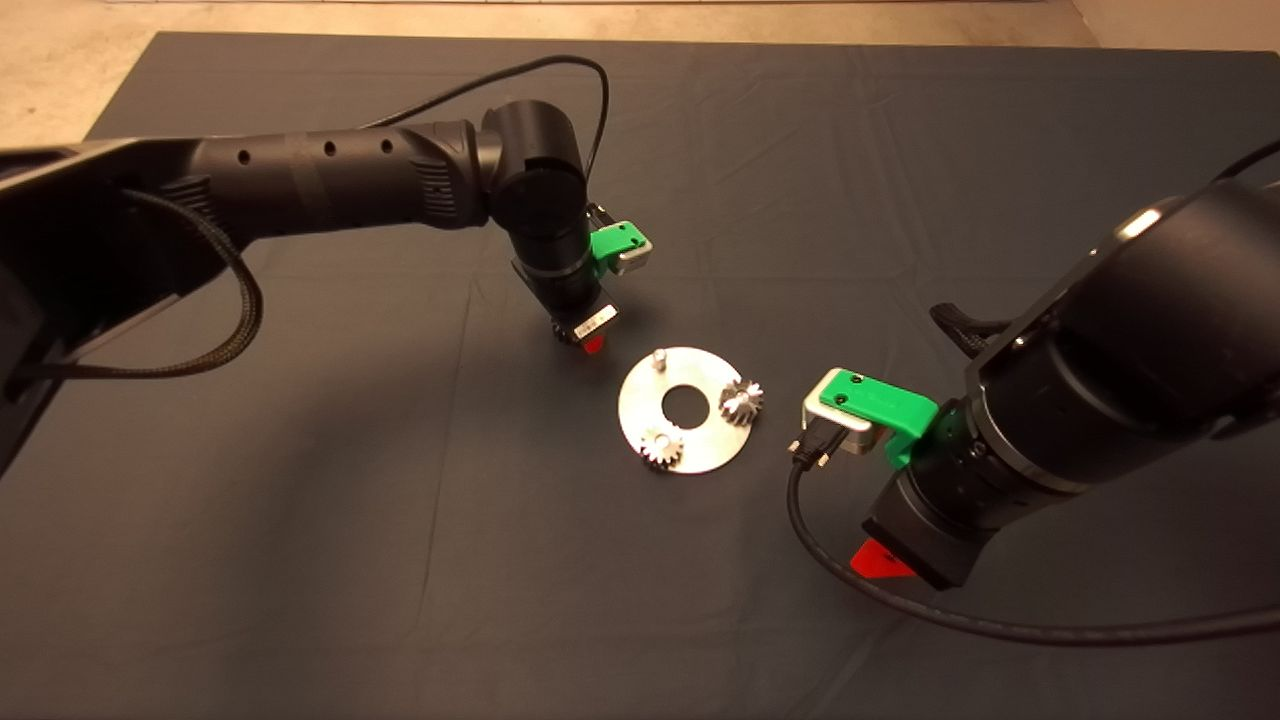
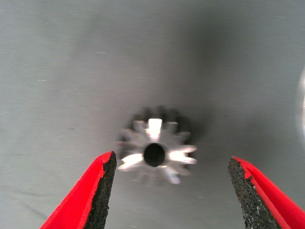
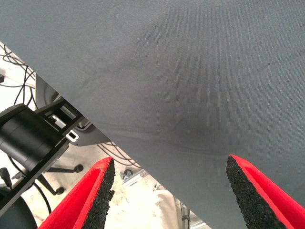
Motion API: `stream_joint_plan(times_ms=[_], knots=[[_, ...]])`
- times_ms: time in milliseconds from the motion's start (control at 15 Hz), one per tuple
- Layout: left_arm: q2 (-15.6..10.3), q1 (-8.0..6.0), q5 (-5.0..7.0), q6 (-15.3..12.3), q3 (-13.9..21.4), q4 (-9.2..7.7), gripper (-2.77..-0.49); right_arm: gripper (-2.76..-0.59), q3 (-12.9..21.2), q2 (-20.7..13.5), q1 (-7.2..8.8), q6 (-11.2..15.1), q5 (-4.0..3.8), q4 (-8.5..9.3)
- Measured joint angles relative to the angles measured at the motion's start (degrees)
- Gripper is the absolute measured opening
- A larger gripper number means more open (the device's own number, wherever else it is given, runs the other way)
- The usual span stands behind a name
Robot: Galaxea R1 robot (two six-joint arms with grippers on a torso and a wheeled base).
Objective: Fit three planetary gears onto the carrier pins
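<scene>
The silver disc (image 1: 690, 440) lies at the middle of the mat. Two planetary gears (image 1: 741, 400) (image 1: 662, 447) sit on carrier pins at its right and near edges; the third pin (image 1: 659, 357) stands bare at the far edge. A third gear (image 2: 155, 152) lies flat on the mat, hidden under the arm in the head view. My left gripper (image 2: 171, 162) (image 1: 592, 345) hovers open over this gear just left of the disc, one finger on each side, without touching it. My right gripper (image 1: 880, 560) (image 3: 169, 164) waits open and empty to the right of the disc.
The dark mat (image 1: 400, 560) covers the table. The right wrist view shows the mat's edge (image 3: 119, 136), with floor, cables and a black stand (image 3: 28, 138) beyond. A black cable (image 1: 900, 600) loops from the right arm over the mat.
</scene>
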Motion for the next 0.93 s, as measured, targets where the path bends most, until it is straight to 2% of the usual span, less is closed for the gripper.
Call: stream_joint_plan(times_ms=[200, 400, 733, 933], knots=[[-0.35, 0.00, 0.02, 0.00, -0.09, 0.62, -1.61, -1.63, 0.00, 0.16, 0.00, 0.00, -0.02, 0.00], [-0.46, 0.00, -0.04, 0.00, -0.22, 2.15, -1.61, -1.63, 0.00, 0.51, 0.00, 0.00, 0.00, 0.00], [-0.62, 0.09, -1.22, -0.01, -0.33, 2.37, -1.61, -1.63, 0.06, 0.66, 0.00, 0.01, 0.00, 0.00], [-0.62, 1.04, -1.39, -0.04, -0.33, 2.39, -1.61, -1.63, 0.06, 0.68, 0.00, 0.01, -0.02, 0.00]])
